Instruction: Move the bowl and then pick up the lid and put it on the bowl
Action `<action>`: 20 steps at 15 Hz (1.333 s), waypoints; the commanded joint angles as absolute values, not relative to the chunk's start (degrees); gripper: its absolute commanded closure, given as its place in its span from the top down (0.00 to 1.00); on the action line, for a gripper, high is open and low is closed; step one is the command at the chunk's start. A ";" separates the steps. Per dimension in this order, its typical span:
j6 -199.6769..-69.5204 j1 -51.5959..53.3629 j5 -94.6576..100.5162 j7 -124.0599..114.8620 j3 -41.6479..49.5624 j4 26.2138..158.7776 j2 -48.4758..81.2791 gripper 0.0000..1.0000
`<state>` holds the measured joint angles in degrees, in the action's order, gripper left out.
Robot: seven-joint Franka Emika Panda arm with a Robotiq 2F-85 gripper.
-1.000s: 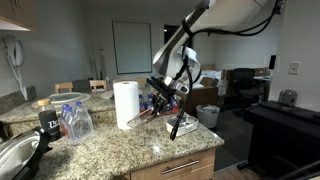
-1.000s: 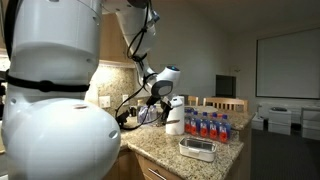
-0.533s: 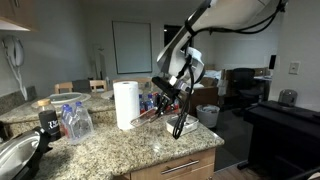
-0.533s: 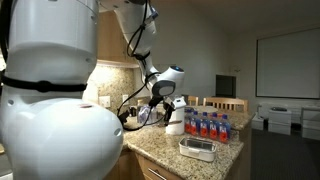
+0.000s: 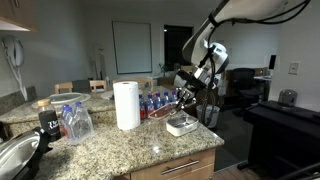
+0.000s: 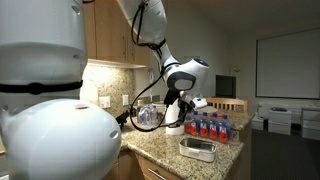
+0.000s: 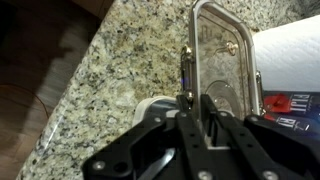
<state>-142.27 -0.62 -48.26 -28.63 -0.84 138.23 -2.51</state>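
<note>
The bowl (image 5: 181, 126) is a small whitish-clear rectangular container on the granite counter (image 5: 120, 148). It also shows near the counter's front edge in an exterior view (image 6: 198, 150). My gripper (image 5: 188, 100) hangs a little above it, and is also seen from another side (image 6: 180, 103). In the wrist view the gripper (image 7: 197, 95) is shut on the edge of the lid (image 7: 225, 45), a thin clear rectangle with a pale rim that stands on edge past the fingers. Part of the bowl (image 7: 148, 104) shows whitish just left of the fingers.
A paper towel roll (image 5: 127, 105) stands left of the bowl, with a pack of water bottles (image 5: 155, 103) behind it. More bottles (image 5: 75, 122) and a large metal bowl (image 5: 14, 157) sit at the counter's left. The counter drops off just past the bowl.
The arm has swung to the right. The gripper moved across over the counter with the lid, and the bowl now shows beneath it.
</note>
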 commanded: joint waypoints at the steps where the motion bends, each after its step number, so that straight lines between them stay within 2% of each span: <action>1: -139.05 -2.39 -46.54 -23.81 1.77 137.44 -1.28 0.07; 12: -137.96 -5.80 -47.03 -16.17 6.64 134.69 5.44 0.08; 20: -135.46 -6.69 -46.73 -15.48 6.94 129.80 11.18 0.07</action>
<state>-137.56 -6.02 -46.79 -17.18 7.29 131.87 9.32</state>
